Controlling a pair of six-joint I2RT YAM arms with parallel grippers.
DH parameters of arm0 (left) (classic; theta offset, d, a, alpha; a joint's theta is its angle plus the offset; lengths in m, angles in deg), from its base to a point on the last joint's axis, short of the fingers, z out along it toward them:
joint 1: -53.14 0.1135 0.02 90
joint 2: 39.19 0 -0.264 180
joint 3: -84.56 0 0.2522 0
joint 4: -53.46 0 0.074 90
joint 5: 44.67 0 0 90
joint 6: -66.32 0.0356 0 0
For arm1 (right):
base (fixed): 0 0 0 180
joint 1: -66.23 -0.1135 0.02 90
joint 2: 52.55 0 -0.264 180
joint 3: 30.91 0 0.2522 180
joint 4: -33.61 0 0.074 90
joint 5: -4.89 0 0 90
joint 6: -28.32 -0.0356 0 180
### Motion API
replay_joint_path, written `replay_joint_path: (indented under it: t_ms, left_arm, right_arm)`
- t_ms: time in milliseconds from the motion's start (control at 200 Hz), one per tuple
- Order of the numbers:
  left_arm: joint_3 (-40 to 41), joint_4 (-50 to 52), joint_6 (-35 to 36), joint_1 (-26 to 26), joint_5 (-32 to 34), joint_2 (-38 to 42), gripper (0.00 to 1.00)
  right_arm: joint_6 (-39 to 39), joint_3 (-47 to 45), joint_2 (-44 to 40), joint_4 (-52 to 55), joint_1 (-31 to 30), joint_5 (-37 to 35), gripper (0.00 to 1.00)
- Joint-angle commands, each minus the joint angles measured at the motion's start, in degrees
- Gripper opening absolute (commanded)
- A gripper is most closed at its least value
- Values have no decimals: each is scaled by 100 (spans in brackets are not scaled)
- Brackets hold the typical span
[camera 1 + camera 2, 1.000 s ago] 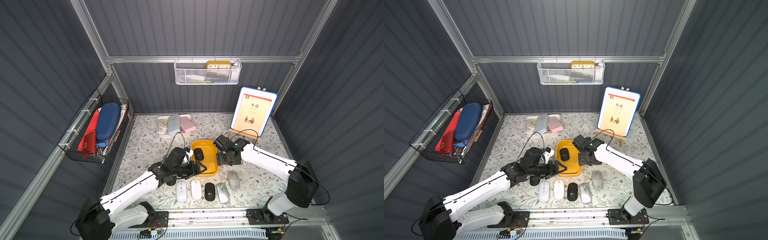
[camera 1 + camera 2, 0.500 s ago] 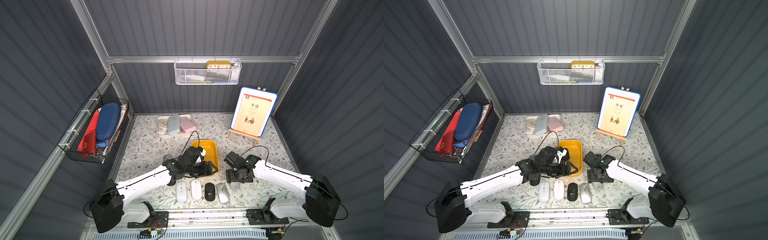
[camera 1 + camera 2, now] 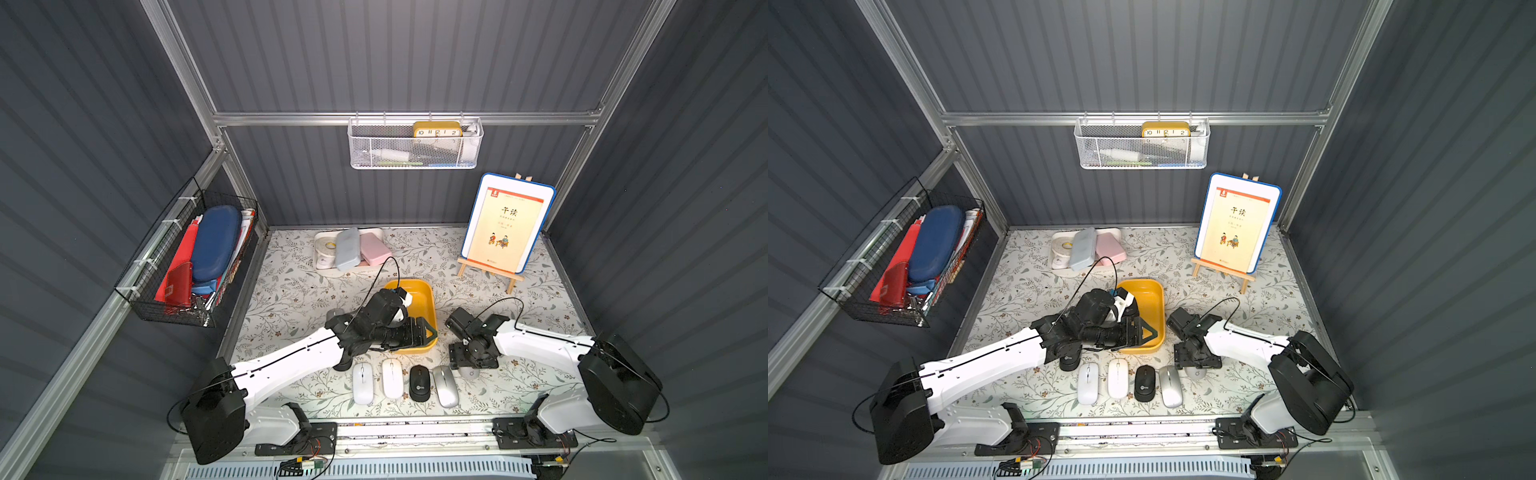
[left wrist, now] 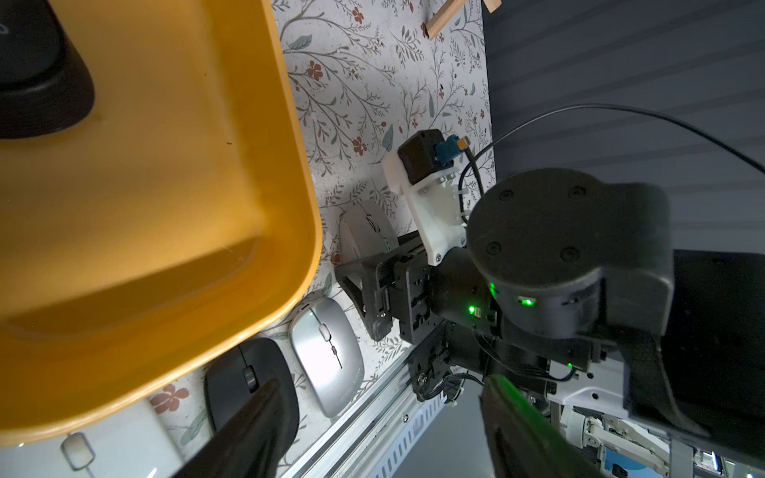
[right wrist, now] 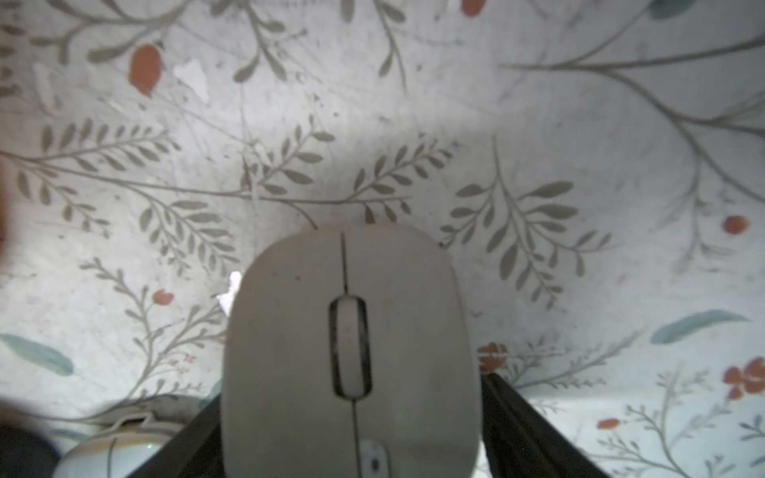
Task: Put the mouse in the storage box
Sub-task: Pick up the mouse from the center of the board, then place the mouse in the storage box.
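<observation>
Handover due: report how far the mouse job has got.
Done: one black mouse lies in the storage box. In hand: the right gripper has its jaws either side of a grey mouse on the mat. Remaining: lift it in; four mice wait in a row.

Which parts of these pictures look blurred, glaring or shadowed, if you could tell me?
Left wrist view: the left gripper's fingers are out of focus, one edged green; the silver mouse carries a bright highlight. Right wrist view: the grey mouse is slightly soft, the right gripper's fingers dark and blurred, with shadow on the mat around it. Both top views: sharp throughout.
</observation>
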Motion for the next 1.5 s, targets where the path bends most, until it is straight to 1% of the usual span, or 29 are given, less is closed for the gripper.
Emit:
replay_joint_path:
  t_ms: [0,50,125,235,260,325,385,520,640,700,775,830,906,1066,1121,1181,1231,1281,1331,1356,1496]
  left_arm:
    - [-132,138,135,-17,59,-92,78]
    - [-172,137,140,-19,68,-126,78]
    - [-246,171,167,-18,92,-199,78]
    - [-355,252,198,-16,122,-286,78]
    - [-388,290,203,-14,144,-295,78]
    - [-417,360,216,-15,220,-255,78]
    - [-418,488,245,-17,328,-149,78]
    - [-298,602,-22,42,690,277,78]
    - [-179,756,-71,432,709,631,78]
    - [-51,805,-74,803,576,828,78]
    - [120,795,-76,1258,449,1065,78]
    - [125,867,-16,1501,448,1155,79]
    - [20,941,132,1705,416,1146,79]
    - [-184,1086,427,2011,369,1092,79]
    - [-117,1054,506,2305,164,1107,79]
    - [14,972,530,2762,-261,1136,79]
    - [168,828,542,3114,-649,1170,79]
    - [257,813,564,3338,-765,1169,79]
    - [293,837,622,3447,-765,1148,79]
    - [310,848,644,3486,-943,1134,79]
    - [335,823,678,3563,-971,1095,79]
  right_arm:
    - [88,-194,-31,-361,26,-73,82]
    - [115,-197,-29,-386,56,-89,80]
    - [117,-204,-2,-338,90,-188,72]
    - [65,-202,4,-262,94,-272,65]
    - [61,-201,-29,-260,96,-272,62]
    - [35,-215,-102,-282,96,-225,57]
    - [42,-146,-137,-201,92,-197,51]
    - [52,148,-350,117,92,-269,47]
    - [146,567,-715,527,25,-408,46]
    - [203,813,-866,668,-4,-466,46]
    - [307,1174,-862,790,-51,-443,46]
    - [422,1525,-705,901,-74,-409,47]
    - [609,2047,-364,954,-136,-413,47]
    - [1019,3301,709,992,-223,-304,47]
    - [1098,3694,1069,970,-217,-295,47]
    - [1177,4046,1421,935,-229,-253,47]
    - [1218,4282,1678,935,-225,-242,47]
    - [1254,4463,1894,929,-220,-227,48]
    - [1286,4585,2060,917,-221,-170,48]
    - [1300,4637,2142,913,-218,-158,48]
    - [1390,4763,2407,848,-216,-164,48]
